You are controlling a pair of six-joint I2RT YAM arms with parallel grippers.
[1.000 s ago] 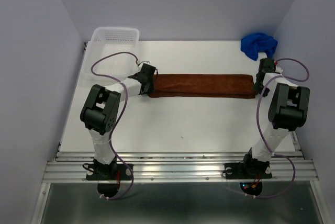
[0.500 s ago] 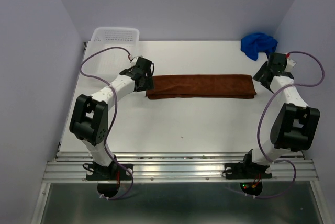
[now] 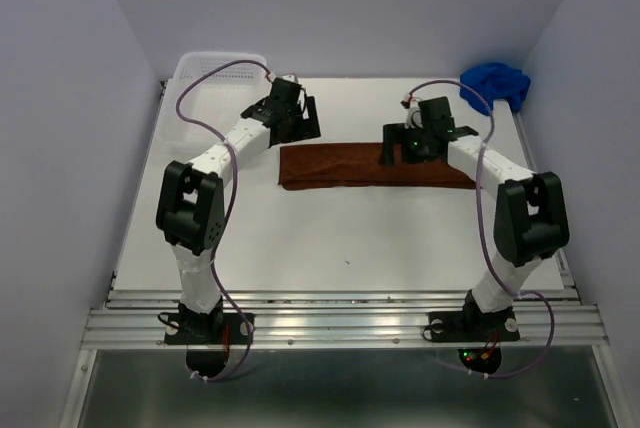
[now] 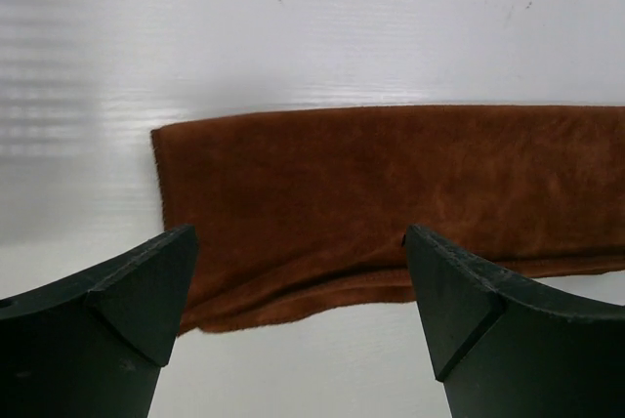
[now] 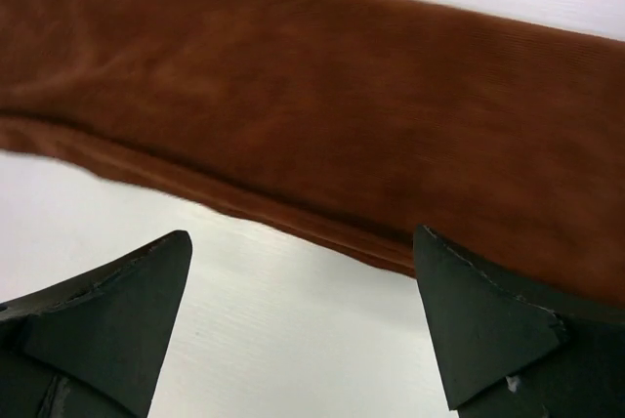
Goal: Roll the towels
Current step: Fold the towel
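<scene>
Starting the roll, drop your left gripper (image 4: 298,276), jaws wide, squarely onto the left end of the flat rust-brown towel (image 3: 340,165). Your right gripper (image 5: 303,286), equally wide, hovers mid-towel; the blue towel (image 3: 495,83) sits bunched beyond the brown one's right end.

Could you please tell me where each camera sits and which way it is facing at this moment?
Top external: above and behind the arm bases, looking down over the white table; both whole arms show, with left gripper and right gripper.
Left wrist: on the left arm, looking down at the rust-brown cloth towel, its left end; two open fingers show.
Right wrist: on the right arm, close over the towel's long edge; its open fingers show.
Shared: all three see the brown towel.
</scene>
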